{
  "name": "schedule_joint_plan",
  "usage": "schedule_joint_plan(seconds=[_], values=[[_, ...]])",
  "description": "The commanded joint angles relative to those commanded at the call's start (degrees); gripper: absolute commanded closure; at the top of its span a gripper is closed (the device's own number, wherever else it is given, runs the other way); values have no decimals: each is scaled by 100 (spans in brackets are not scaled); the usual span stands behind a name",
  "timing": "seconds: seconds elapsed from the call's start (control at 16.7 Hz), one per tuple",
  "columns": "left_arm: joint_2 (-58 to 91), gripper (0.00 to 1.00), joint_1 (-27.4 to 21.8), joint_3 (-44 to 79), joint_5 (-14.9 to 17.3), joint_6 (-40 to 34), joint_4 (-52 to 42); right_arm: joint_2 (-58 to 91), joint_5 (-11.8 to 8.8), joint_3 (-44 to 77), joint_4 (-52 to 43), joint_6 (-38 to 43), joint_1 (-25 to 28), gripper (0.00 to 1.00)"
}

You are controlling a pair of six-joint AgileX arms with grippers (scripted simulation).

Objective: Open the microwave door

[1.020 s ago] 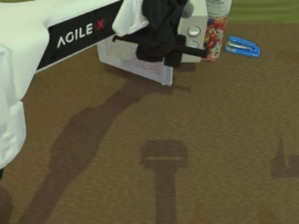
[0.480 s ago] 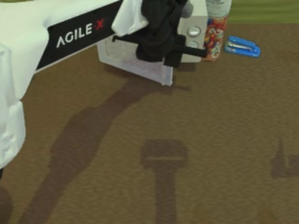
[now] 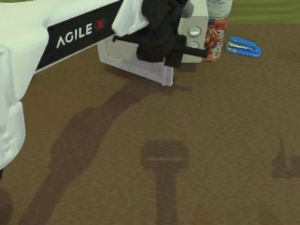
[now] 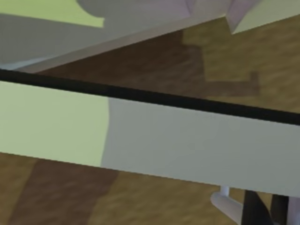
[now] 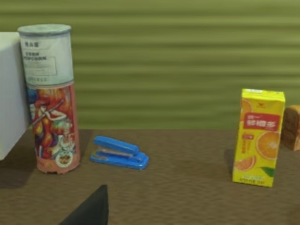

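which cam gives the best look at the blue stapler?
Right wrist view: the blue stapler lies whole and unobstructed on the table, beside the tall printed canister. The top view shows it too, at the far edge, right of the canister. The left wrist view does not show it.

Microwave (image 3: 197,18) mostly behind the left arm, left pincer's (image 3: 187,49) grip unclear.

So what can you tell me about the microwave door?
The door is a flat cream-white panel with a grey speckled mesh window. It stands upright, swung partly open from the microwave, its free end angled out over the brown table. The left gripper is right at that free end; its grip is hidden.
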Motion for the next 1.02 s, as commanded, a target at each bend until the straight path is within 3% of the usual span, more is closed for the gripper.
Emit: schedule_joint_plan(seconds=[0.3, 0.72, 1.02], values=[[11, 100, -39, -36, 41, -6, 12, 0, 0, 0, 0, 0, 0, 0], [-536, 100, 130, -842, 367, 657, 388, 0, 0, 0, 0, 0, 0, 0], [-557, 100, 137, -875, 380, 683, 402, 0, 0, 0, 0, 0, 0, 0]])
